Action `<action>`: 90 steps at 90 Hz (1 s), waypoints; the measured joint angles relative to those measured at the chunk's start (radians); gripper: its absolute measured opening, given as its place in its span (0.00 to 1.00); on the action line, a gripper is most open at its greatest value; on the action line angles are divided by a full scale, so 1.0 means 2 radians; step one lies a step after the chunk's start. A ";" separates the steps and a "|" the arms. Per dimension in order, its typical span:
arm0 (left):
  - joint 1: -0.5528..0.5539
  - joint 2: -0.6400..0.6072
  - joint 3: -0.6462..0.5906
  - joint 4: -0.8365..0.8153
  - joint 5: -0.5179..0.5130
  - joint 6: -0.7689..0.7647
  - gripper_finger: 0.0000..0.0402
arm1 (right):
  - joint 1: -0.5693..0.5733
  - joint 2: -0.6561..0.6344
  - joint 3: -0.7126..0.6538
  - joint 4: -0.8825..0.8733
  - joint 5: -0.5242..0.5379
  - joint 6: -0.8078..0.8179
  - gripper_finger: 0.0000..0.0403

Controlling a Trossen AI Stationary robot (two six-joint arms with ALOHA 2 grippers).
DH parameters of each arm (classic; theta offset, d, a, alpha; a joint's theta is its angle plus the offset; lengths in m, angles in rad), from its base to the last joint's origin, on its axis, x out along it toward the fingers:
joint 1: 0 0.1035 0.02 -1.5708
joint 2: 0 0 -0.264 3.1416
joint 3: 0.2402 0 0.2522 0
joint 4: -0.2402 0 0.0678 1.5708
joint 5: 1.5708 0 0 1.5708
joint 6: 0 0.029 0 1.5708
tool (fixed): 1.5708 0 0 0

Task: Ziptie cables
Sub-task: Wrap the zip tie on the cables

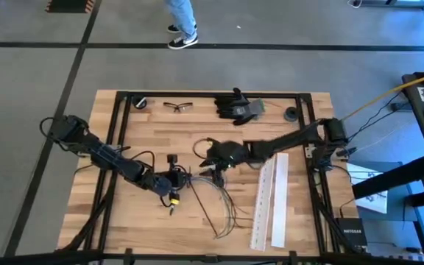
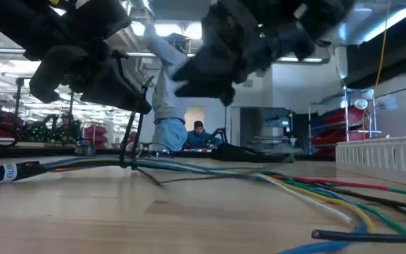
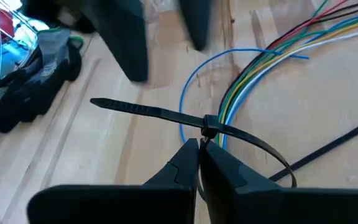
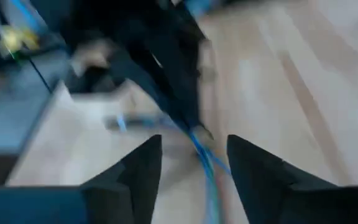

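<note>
On the tabletop point(image 1: 153, 125) both tools, left point(image 1: 174, 180) and right point(image 1: 210, 158), meet at the cables point(image 1: 223, 206), beside two white strips point(image 1: 271, 199), with gloves point(image 1: 238, 105) and glasses point(image 1: 177, 107) along the far edge

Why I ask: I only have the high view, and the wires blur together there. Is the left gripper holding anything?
Observer: Yes. The left gripper is shut on a black zip tie, near its head.
Operator: Is it round the cables?
Observer: It seems to loop the cables loosely, not cinched.
Operator: And the right gripper?
Observer: The right gripper is open, with a blue wire just ahead of it.
</note>
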 joint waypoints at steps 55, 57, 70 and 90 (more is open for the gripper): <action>0.000 -0.001 0.000 -0.002 0.000 -0.003 0.00 | 0.006 0.063 0.049 0.050 -0.002 -0.003 0.25; 0.000 -0.001 0.000 -0.002 0.000 -0.003 0.00 | 0.006 0.063 0.049 0.050 -0.002 -0.004 0.24; 0.000 -0.001 0.000 -0.002 0.000 -0.003 0.00 | 0.006 0.063 0.049 0.051 -0.002 -0.034 0.17; 0.000 -0.001 0.000 -0.002 -0.003 -0.003 0.00 | 0.006 0.052 0.048 0.049 0.016 -0.085 0.02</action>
